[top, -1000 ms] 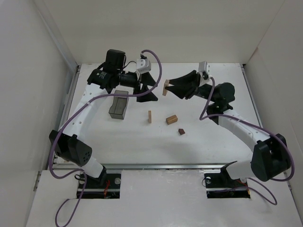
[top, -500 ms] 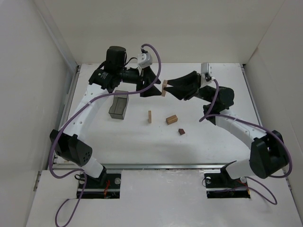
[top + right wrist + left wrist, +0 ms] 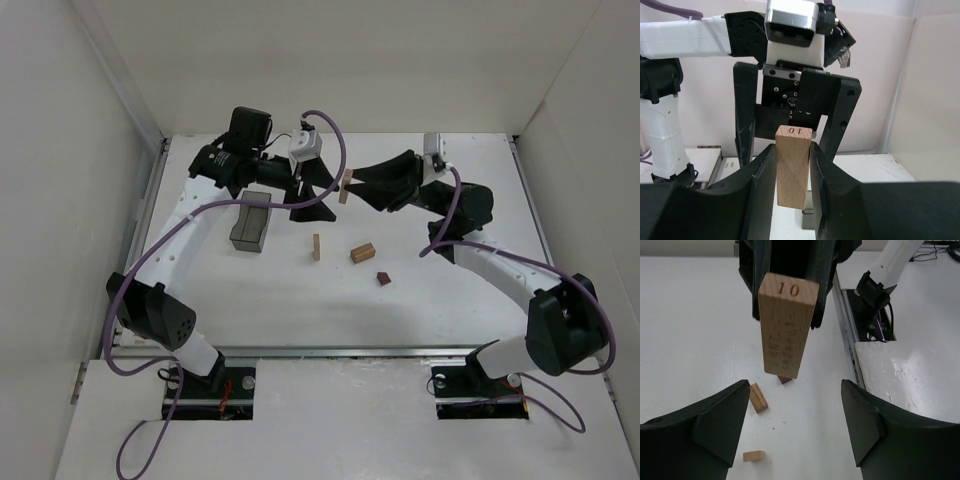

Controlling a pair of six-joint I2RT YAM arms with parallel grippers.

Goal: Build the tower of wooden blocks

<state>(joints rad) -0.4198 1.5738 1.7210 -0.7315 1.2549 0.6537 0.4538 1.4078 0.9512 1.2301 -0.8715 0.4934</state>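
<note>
The right claw (image 3: 792, 192) pinches a tan block (image 3: 792, 165) marked 10 above the table (image 3: 690, 315) — the left claw (image 3: 795, 417) spread wide, facing it

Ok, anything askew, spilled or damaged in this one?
Nothing stands out. The right gripper holds a numbered block in mid-air; one tan block lies on its long side, a second tan block and the dark block lie loose on the table.

This looks like a robotics lab test cell. A bare white worktop (image 3: 450, 300) is boxed in on three sides by plain white panels (image 3: 350, 60). A left arm (image 3: 185, 225) and a right arm (image 3: 500, 270) are bolted at its near edge beside a metal rail (image 3: 350, 352), with purple cables (image 3: 337, 150) looped along them.
</note>
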